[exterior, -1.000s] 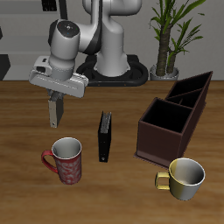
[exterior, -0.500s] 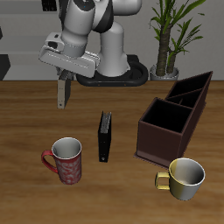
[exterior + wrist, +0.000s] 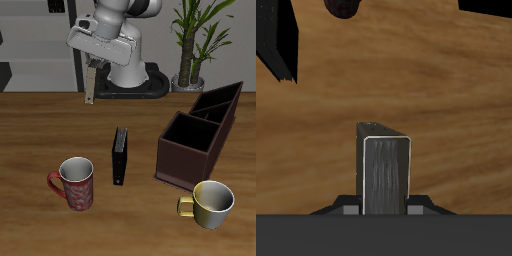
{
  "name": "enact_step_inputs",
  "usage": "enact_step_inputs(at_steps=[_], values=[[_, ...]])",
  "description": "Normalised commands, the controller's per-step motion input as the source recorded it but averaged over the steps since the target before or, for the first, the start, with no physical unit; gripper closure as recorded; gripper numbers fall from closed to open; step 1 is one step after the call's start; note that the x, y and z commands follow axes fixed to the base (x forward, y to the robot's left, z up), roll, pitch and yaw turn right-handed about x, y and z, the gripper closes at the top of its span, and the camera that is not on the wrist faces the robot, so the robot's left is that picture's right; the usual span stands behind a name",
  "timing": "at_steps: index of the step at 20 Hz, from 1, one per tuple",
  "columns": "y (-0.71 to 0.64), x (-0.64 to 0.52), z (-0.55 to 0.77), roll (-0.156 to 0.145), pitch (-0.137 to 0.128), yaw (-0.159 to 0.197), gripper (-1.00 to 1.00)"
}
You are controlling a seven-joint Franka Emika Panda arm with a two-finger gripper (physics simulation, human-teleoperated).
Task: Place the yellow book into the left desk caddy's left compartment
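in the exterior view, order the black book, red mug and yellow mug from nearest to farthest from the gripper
The gripper holds the yellow book raised at the table's back.
1. black book, mid-table
2. red mug, near the front edge
3. yellow mug, front, before the left desk caddy

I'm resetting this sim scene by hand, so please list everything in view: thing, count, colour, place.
yellow book: 1, greyish with tan edge, held in the air above the table's back
black book: 1, black, standing mid-table
left desk caddy: 1, dark brown, beside the black book
red mug: 1, red patterned, near the front edge
yellow mug: 1, pale yellow, front edge before the caddy
potted plant: 1, green, behind the table
gripper: 1, shut on the book
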Motion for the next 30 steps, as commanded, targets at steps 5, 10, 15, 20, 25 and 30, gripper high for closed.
enact_step_inputs(at_steps=[5,10,15,20,25,30], values=[[0.36,-0.29,0.16,-0.034,-0.043,-0.011,1.0],[0.35,-0.18,0.0,0.022,-0.005,0.007,1.0],[0.56,-0.24,-0.07,0.023,-0.023,0.016,1.0],[0.56,-0.14,-0.12,0.066,0.007,-0.004,1.0],[0.39,-0.14,-0.14,0.031,0.015,-0.035,1.0],[0.39,-0.17,-0.18,0.041,0.06,-0.033,1.0]])
